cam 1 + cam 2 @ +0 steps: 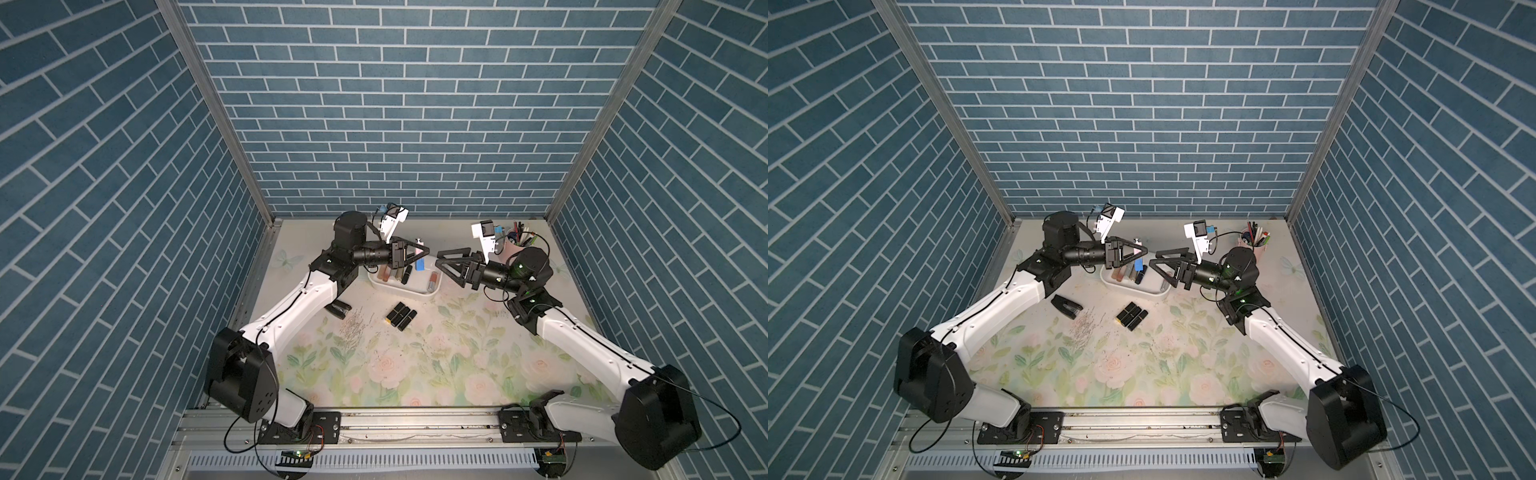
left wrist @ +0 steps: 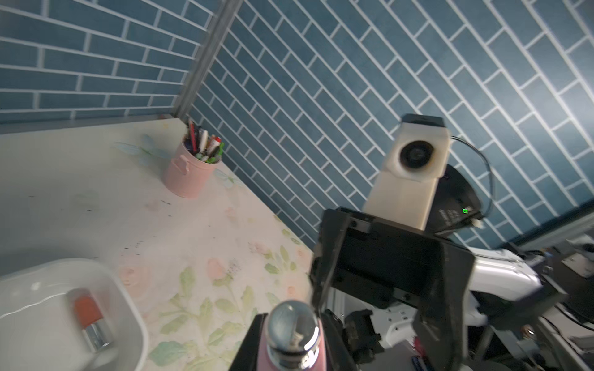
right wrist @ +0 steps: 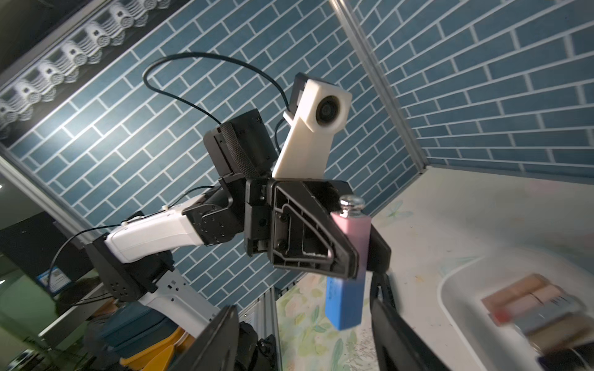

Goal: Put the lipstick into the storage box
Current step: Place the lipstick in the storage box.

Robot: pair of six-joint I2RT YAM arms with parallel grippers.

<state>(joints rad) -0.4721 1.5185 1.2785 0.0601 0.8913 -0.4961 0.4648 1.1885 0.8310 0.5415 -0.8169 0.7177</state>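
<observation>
Closest to my left wrist lens is the lipstick (image 2: 291, 331), its chrome cap near the middle of the lower edge of that view above a pink body. From the right wrist camera I see the whole of it: pink at the top, fading to blue at the bottom, standing upright in the air. The left gripper (image 3: 361, 253) is clenched on its pink upper half, one finger on each side. In both top views it hangs by the far rim of the storage box (image 1: 405, 293). I cannot tell whether it is over the tub or just behind it.

The right gripper (image 1: 437, 257) faces the left one, tip to tip and close. Its jaws are spread and grasp nothing.

Inside the white box a row of tubes (image 3: 530, 305) lies side by side at the end under the left arm. A single orange and silver tube (image 2: 88, 313) lies at the other end.

On the flowered table cover (image 1: 415, 374), nearer to me than the box, three black tubes (image 1: 401, 316) lie packed together. A small black clip-like object (image 1: 1066, 306) sits by the left arm, with a scatter of fine silver bits (image 1: 353, 328) beside it. The pink pen cup (image 2: 189, 173) stands in the far corner behind the right arm.
</observation>
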